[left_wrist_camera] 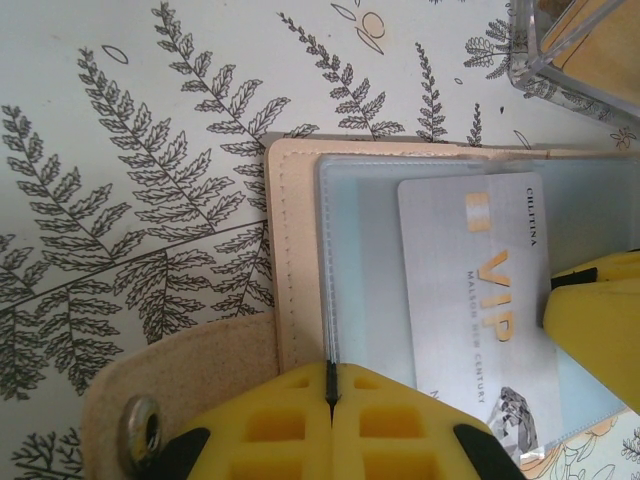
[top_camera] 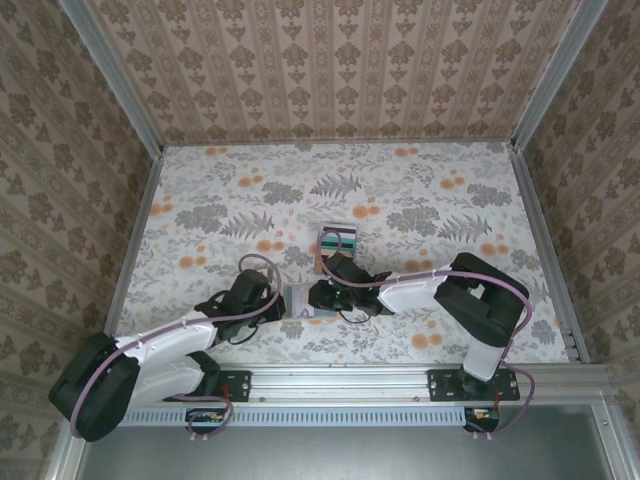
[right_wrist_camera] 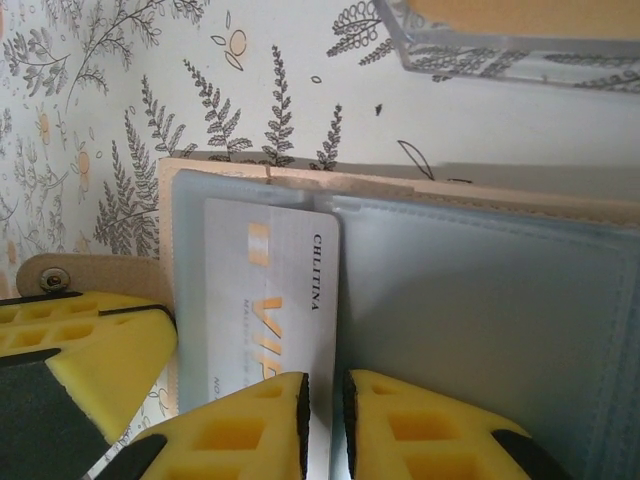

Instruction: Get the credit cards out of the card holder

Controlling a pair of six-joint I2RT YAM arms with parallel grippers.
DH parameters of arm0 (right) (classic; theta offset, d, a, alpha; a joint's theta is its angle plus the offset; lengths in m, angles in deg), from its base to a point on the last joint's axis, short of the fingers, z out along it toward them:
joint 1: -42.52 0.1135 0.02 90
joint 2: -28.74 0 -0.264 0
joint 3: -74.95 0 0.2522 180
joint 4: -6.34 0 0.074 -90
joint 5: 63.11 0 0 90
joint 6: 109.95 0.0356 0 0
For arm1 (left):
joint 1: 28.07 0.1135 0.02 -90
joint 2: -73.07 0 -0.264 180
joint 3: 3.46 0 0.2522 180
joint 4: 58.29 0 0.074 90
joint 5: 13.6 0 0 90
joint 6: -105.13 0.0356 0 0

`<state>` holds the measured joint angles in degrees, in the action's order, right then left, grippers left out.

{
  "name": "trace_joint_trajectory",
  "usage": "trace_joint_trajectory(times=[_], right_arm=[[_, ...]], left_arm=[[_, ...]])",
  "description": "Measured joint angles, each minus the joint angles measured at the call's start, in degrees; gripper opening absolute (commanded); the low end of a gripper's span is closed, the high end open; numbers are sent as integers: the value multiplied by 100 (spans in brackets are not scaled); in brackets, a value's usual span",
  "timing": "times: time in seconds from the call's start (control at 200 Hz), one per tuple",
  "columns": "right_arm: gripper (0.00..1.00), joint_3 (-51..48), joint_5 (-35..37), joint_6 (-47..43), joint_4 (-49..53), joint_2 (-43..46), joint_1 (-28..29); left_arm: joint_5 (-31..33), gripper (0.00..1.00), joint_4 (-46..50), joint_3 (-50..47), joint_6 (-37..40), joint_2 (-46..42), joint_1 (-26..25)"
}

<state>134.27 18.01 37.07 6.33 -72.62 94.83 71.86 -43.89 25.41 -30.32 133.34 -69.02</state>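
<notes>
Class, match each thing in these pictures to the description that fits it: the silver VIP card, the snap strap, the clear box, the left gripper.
Column A
1. silver VIP card
2. snap strap
3. clear box
4. left gripper

Column B
a. yellow fingers closed together
b. tan, with a metal stud
c. inside a see-through sleeve of the open card holder
d. transparent, beyond the holder's edge, not touching it

Pairs: 1-c, 2-b, 3-d, 4-a
</notes>
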Motion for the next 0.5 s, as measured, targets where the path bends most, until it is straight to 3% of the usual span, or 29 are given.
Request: trace_joint_trajectory(times=[0.17,0.3,0.5], right_arm=[[18,37,-66,2,-70,-61,0],[0,37,-66,20,-76,-66,-7],[0,-42,-63,-2,-90,11,-74]], left_arm=[[-2,0,0,0,0,2,0],[-2,0,0,0,0,4,0],[0,0,15,2,0,-2,0]])
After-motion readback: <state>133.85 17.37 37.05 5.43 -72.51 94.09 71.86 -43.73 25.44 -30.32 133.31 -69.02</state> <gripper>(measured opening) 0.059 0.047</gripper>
